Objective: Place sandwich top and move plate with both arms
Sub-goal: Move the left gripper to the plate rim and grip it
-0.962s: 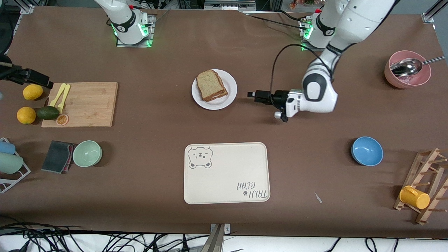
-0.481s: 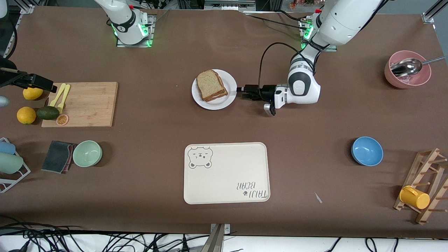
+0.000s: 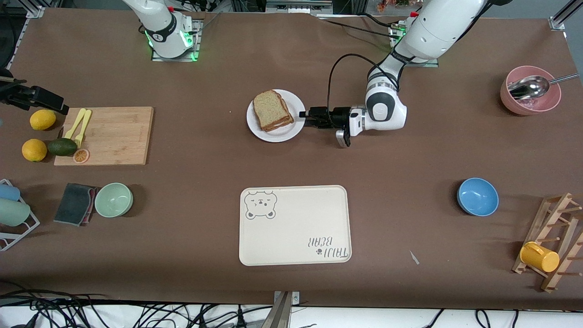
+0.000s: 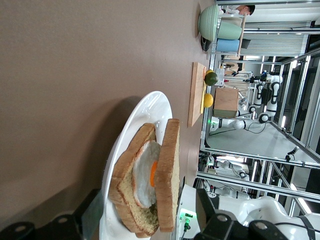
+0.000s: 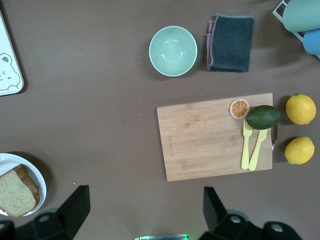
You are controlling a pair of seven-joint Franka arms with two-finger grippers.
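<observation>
White plate [image 3: 284,132] is sitting at mid-tabletop, farther from the camera than the tray [image 3: 295,225], and it is already carrying the finished stack: the top [image 3: 271,109] is lying on the egg [image 4: 145,172] and the lower slice [image 4: 131,165].

Over the last second the left gripper [image 3: 304,117] has been sweeping in low from the left arm's end. It is now reaching the plate's rim, fingers [image 4: 222,226] spread wide with the rim between them, not yet clamping. The plate is also sitting a touch closer to the right arm's end than half a second ago, so the fingers seem to be nudging it. Placing looks done; the carry is what is starting, and it probably calls for closing on the rim first.

The right gripper [image 5: 145,192] is waiting high over the board [image 3: 104,135] end, fingers wide and empty.

Counting: one plate, two slices, one egg, one tray, one board, two lemons [image 3: 42,119], one avocado [image 3: 62,146], one fork, one knife [image 3: 78,124], three bowls [image 3: 477,196].
</observation>
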